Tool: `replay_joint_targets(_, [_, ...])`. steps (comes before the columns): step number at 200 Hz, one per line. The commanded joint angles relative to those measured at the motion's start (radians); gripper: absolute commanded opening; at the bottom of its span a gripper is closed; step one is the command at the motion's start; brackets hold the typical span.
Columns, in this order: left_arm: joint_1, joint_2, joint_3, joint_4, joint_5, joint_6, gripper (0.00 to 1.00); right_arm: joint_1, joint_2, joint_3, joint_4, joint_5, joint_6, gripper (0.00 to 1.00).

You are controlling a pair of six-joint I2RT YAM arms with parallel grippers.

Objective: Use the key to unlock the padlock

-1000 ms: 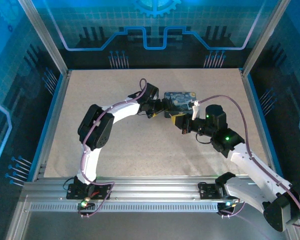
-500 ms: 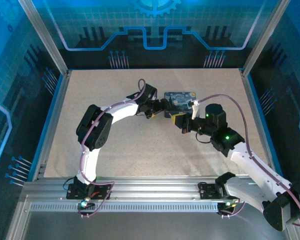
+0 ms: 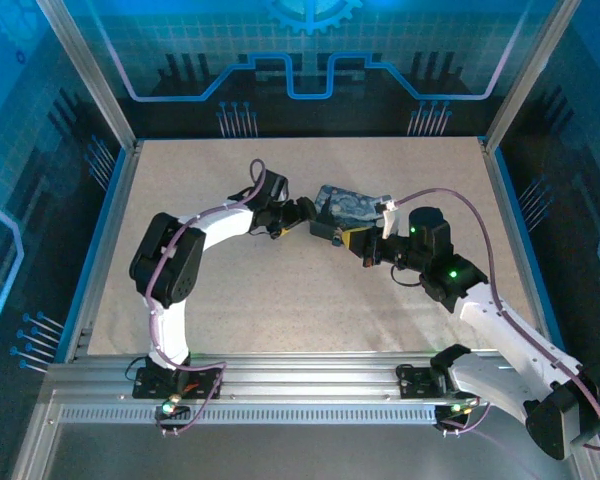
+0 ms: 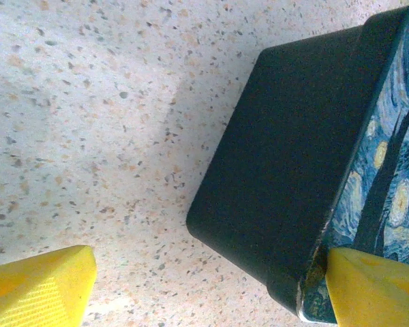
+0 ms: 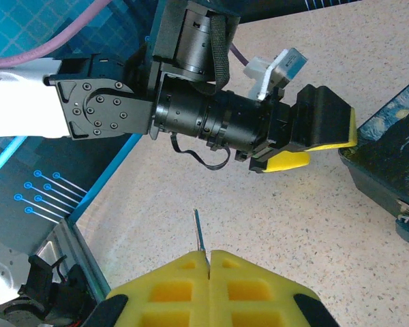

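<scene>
Quick rundown of my look: a glossy white left arm (image 3: 220, 228) and a matching white right arm (image 3: 502, 322), both with chunky black joint housings. A thin lilac cable (image 3: 470, 212) loops along each one. The right arm has tiny green lights (image 3: 450, 272). My left wrist is a black round barrel (image 5: 211, 116) beside a black plate with a ring of small screws (image 5: 95, 109), plus a white plug (image 5: 269, 71). My right claw (image 5: 208, 253) wears yellow foam pads (image 5: 170, 289) with square dimples. My left claw (image 4: 204, 293) has finely ribbed yellow ones (image 4: 37, 289).
</scene>
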Motion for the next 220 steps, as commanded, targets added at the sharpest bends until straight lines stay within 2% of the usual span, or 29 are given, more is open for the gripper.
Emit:
replay_joint_targets(1, [0.036, -0.009, -0.051, -0.125, -0.068, 0.043, 0.88, -0.013, 0.004, 0.023, -0.013, 0.005, -0.012, 0.0])
replay_joint_targets(56, [0.065, -0.054, -0.063, -0.126, -0.061, 0.088, 0.88, -0.019, 0.038, 0.013, -0.027, -0.004, -0.011, 0.0])
replay_joint_targets(103, [0.078, -0.103, -0.082, -0.115, -0.059, 0.108, 0.89, -0.079, 0.13, 0.0, 0.023, -0.103, 0.014, 0.01])
replay_joint_targets(135, [0.079, -0.219, -0.162, 0.01, -0.06, 0.163, 0.93, -0.153, 0.236, -0.01, 0.165, -0.194, 0.084, 0.0])
replay_joint_targets(162, [0.079, -0.321, -0.236, 0.088, -0.073, 0.22, 0.95, -0.173, 0.359, 0.042, 0.219, -0.237, 0.075, 0.0])
replay_joint_targets(220, [0.051, -0.475, -0.475, 0.358, 0.049, 0.271, 0.94, -0.204, 0.638, 0.19, 0.336, -0.258, 0.103, 0.0])
